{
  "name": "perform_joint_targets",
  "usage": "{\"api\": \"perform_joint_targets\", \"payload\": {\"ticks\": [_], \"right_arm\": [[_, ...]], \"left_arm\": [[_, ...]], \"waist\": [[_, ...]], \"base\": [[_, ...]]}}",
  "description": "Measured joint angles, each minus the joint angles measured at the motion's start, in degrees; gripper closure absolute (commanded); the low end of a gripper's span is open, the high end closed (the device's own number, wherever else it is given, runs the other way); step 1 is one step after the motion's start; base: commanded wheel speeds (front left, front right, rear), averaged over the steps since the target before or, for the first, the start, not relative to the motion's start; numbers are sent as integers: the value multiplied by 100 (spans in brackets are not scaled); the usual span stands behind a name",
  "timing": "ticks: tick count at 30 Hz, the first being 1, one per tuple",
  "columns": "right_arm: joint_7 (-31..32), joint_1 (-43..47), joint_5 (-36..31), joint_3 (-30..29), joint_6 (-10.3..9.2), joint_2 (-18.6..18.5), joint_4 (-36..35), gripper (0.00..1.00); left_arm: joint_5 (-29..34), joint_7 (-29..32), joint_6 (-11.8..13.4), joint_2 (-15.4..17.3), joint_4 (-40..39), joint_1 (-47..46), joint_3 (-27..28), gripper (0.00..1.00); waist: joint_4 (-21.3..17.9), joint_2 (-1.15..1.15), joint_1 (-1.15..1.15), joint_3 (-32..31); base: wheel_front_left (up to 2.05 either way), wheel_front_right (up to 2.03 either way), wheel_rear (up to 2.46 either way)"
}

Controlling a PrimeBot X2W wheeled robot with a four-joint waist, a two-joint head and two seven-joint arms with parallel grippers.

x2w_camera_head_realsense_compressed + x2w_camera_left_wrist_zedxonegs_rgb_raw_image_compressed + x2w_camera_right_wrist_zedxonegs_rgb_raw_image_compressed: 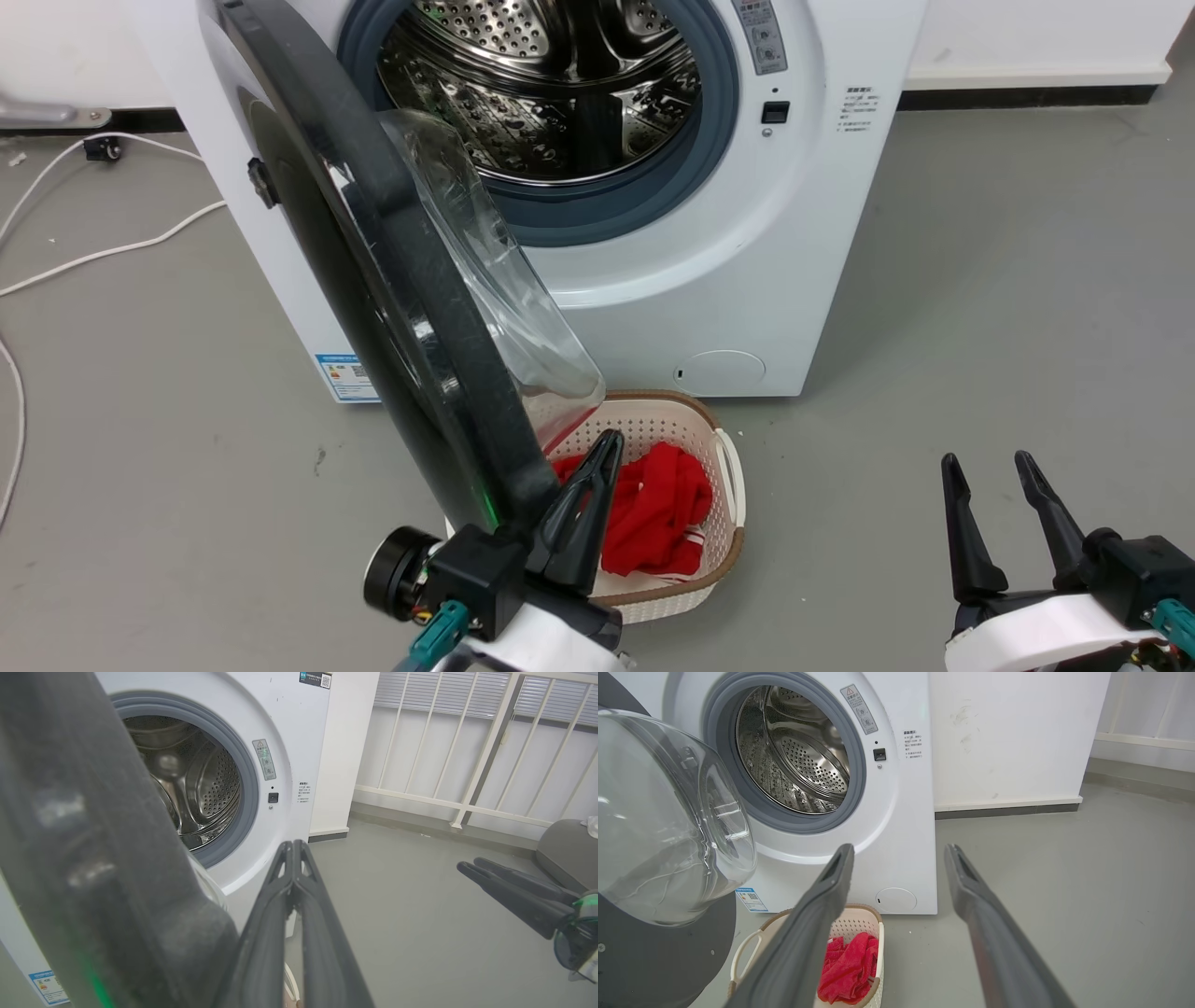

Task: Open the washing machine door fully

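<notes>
The white washing machine (747, 280) stands ahead with its steel drum exposed. Its black round washing machine door (420, 289) is swung out toward me, seen nearly edge-on, the clear glass bowl bulging from its inner side. My left gripper (609, 448) is shut and empty, its fingers lying along the inner side of the door's lower rim. In the left wrist view the shut left gripper (293, 845) points at the machine, the blurred door (93, 858) close on its left. My right gripper (988, 459) hangs open over bare floor at the lower right, well apart from the door (658, 812).
A cream perforated basket (728, 467) holding red cloth (663, 513) sits on the floor before the machine, under the door's lower edge. White cables (93, 252) trail across the grey floor at the left. A white railing (467, 765) lines the wall right of the machine.
</notes>
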Motion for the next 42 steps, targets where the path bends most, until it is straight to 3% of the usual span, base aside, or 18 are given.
{"api": "perform_joint_targets", "payload": {"ticks": [8, 17, 27, 37, 42], "right_arm": [[60, 21, 22, -24, -1, 0, -2, 0], [107, 44, 26, -29, -1, 2, -45, 0], [138, 40, 51, 31, 0, 3, -31, 0], [212, -7, -2, 32, 0, 3, -55, 0], [267, -81, -20, -11, -1, 2, -74, 0]], "left_arm": [[-60, 162, 216, 174, -402, 531, 83, 100], [-116, 288, 443, 312, -712, 996, 212, 100], [-267, 229, 679, 539, -787, 1082, 742, 100], [-810, -76, 754, 777, -357, 793, 1679, 100], [-1042, -187, 778, 1114, 36, 541, 2301, 100]], "waist": [[328, 0, 0, -38], [1048, 0, 0, -51], [1785, 0, 0, -20], [1896, 0, 0, 156], [1818, 0, 0, 284]], "base": [[0, 0, 0], [0, 0, 0], [0, 0, 0], [0, 0, 0], [0, 0, 0]]}}
